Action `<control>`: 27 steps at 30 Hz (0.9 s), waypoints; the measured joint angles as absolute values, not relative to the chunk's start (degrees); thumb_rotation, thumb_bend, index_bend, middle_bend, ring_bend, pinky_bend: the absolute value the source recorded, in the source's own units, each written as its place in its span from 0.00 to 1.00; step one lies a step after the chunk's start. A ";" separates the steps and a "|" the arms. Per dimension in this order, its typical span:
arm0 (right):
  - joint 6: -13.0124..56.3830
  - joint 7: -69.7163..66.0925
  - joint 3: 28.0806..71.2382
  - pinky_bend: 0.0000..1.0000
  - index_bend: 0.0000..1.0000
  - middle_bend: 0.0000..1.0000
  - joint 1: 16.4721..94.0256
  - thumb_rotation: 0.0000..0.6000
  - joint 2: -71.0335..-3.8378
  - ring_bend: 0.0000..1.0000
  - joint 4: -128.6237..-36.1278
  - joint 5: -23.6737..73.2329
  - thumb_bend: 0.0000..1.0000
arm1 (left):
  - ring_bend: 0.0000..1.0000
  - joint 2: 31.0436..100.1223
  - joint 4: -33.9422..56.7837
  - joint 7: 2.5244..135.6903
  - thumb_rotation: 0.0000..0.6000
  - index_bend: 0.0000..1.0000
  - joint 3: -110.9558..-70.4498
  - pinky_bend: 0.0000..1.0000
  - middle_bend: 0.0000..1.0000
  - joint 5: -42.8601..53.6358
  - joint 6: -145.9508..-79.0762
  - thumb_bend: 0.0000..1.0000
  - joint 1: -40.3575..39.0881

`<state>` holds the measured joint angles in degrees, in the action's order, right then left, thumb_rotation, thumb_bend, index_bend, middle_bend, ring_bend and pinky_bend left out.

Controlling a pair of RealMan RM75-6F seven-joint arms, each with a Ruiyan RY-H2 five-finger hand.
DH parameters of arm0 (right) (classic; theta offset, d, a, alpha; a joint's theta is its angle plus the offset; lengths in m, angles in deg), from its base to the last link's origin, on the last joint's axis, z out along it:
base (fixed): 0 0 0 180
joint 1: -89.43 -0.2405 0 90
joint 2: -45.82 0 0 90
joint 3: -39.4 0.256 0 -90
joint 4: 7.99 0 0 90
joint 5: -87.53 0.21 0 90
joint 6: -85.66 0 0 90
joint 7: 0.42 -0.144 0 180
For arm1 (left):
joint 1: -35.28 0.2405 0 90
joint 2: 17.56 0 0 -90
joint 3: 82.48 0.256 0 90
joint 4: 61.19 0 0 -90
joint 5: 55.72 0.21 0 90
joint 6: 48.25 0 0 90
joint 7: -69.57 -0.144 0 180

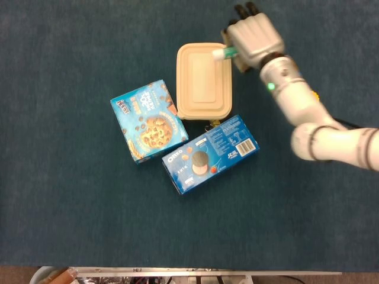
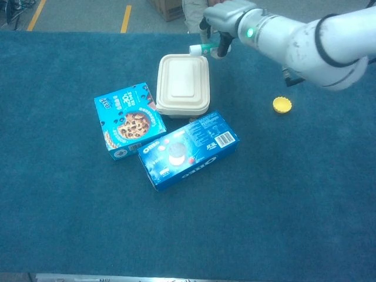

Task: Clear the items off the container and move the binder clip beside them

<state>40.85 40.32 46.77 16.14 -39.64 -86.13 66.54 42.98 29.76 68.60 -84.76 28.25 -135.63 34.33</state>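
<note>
A beige lidded container (image 1: 203, 81) (image 2: 183, 84) sits at the table's middle back, its lid bare. My right hand (image 1: 254, 36) (image 2: 222, 16) hovers over the container's far right corner. It pinches a small white-and-green tube (image 1: 223, 53) (image 2: 198, 49) in the air above the lid's edge. A small dark object (image 1: 208, 123) (image 2: 191, 119) peeks out between the container and the Oreo box; I cannot tell what it is. My left hand appears in neither view.
A blue cookie box (image 1: 148, 120) (image 2: 127, 120) lies left of the container. A blue Oreo box (image 1: 210, 154) (image 2: 188, 150) lies in front of it. A yellow cap (image 2: 282, 105) rests on the blue cloth to the right.
</note>
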 measured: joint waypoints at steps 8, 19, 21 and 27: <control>39.10 35.77 41.96 0.00 0.58 0.31 24.04 1.00 -30.34 0.04 -93.18 58.23 0.40 | 0.08 43.50 29.65 68.59 1.00 0.18 -84.86 0.05 0.13 28.81 -134.97 0.39 33.58; 41.82 30.26 37.77 0.00 0.58 0.31 30.76 1.00 -29.31 0.04 -89.34 51.88 0.40 | 0.08 44.56 29.45 68.09 1.00 0.18 -84.96 0.05 0.13 29.51 -133.69 0.39 32.20; 42.32 29.92 37.49 0.00 0.58 0.31 31.27 1.00 -30.22 0.04 -88.17 50.97 0.39 | 0.08 44.54 29.49 68.00 1.00 0.18 -84.90 0.05 0.13 29.55 -133.75 0.39 32.21; 43.49 29.60 36.89 0.00 0.58 0.31 32.42 1.00 -32.96 0.04 -85.34 48.88 0.39 | 0.08 44.19 29.70 68.07 1.00 0.18 -84.67 0.05 0.13 29.31 -134.54 0.39 32.88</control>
<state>43.49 29.60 36.89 32.42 -32.96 -85.34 48.88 44.19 29.70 68.07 -84.67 29.31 -134.54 32.88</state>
